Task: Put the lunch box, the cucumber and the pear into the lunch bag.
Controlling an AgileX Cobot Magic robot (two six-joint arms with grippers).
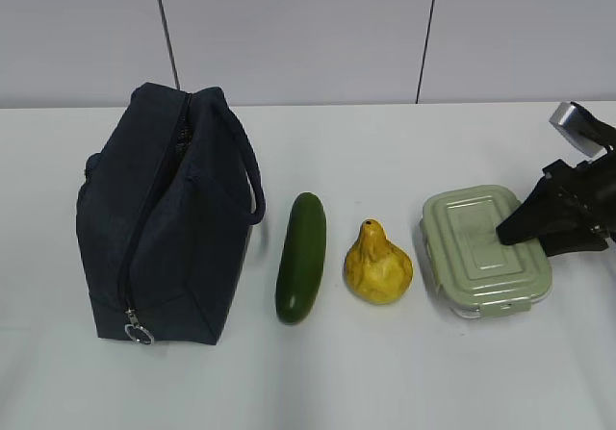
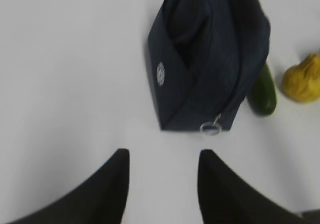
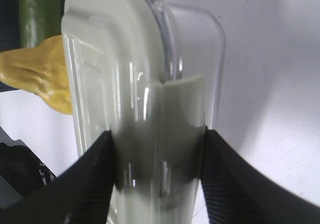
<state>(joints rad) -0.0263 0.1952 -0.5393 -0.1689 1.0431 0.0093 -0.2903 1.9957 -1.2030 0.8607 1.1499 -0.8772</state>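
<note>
the navy lunch bag [image 1: 159, 223] stands on the white surface [image 1: 385, 372], contents hidden; beside it lie the cucumber [image 1: 301, 257] and lumpy yellow pear [image 1: 377, 265]. right gripper [image 3: 155, 159] jaws clench the sage-lidded lunch box [image 1: 481, 247]; left gripper [image 2: 162, 179] jaws spread.

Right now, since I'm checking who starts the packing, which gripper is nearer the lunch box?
Right. The right gripper has its fingers either side of the lunch box edge, while the left gripper hovers open near the lunch bag, far across the table.
</note>
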